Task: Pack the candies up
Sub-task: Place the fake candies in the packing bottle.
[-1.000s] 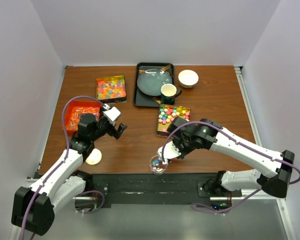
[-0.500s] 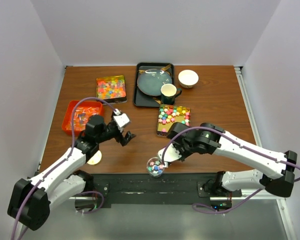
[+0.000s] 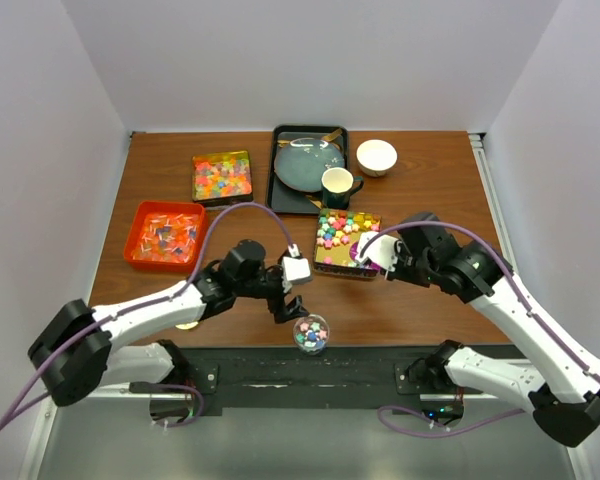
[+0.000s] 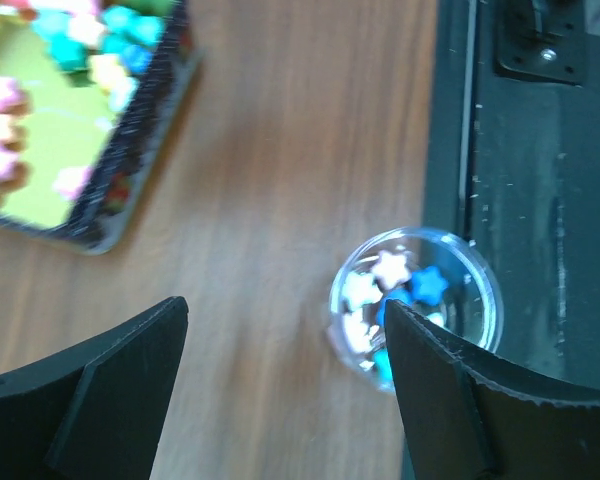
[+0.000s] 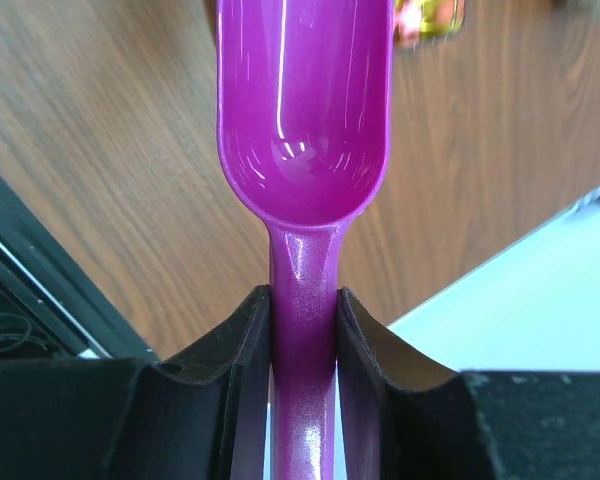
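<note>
Left pincer (image 4: 283, 335): released, with black ridged fingers (image 4: 460, 400) spread wide above the table (image 4: 280, 150) and nothing between them.
Right pincer (image 5: 302, 315): clenched on the handle of my scoop (image 5: 302, 120), which was glossy magenta plastic with a smooth rounded bowl.
Jar (image 4: 420, 310): clear, round and open-topped. It stood at the table's near edge, just beside my left pincer.
Candies (image 4: 390, 270): small matte stars, white and blue inside the jar. More pastel stars lay in a dark-rimmed square tin (image 4: 140, 160) near the scoop.
Table: brown wood grain.
</note>
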Robot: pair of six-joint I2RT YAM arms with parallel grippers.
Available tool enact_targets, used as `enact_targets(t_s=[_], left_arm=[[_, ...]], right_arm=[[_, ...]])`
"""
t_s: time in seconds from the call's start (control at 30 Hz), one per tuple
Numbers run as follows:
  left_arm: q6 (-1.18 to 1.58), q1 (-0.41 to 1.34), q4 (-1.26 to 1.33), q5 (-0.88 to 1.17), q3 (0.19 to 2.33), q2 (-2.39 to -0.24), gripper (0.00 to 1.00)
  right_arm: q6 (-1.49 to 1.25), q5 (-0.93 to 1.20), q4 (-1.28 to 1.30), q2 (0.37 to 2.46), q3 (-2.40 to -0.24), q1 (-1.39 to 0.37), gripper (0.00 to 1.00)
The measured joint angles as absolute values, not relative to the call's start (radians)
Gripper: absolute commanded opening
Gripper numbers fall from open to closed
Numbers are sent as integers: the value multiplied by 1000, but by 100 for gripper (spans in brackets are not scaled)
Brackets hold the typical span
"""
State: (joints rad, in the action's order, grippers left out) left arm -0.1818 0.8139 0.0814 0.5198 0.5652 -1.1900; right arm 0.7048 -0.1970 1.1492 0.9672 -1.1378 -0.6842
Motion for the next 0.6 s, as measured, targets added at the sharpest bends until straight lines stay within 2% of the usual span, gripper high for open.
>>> enact_targets(t_s=[0.1, 0.23, 0.6], left_arm=[[-175, 850, 64, 514, 616, -1274, 74], [-167, 872, 40, 479, 673, -1374, 71], [-178, 874, -58, 442, 732, -1421, 66]], right_arm=[[681, -200, 1134, 957, -1110, -659, 0], [665, -199, 1122, 947, -1095, -646, 0], [665, -200, 1049, 971, -1092, -640, 0]])
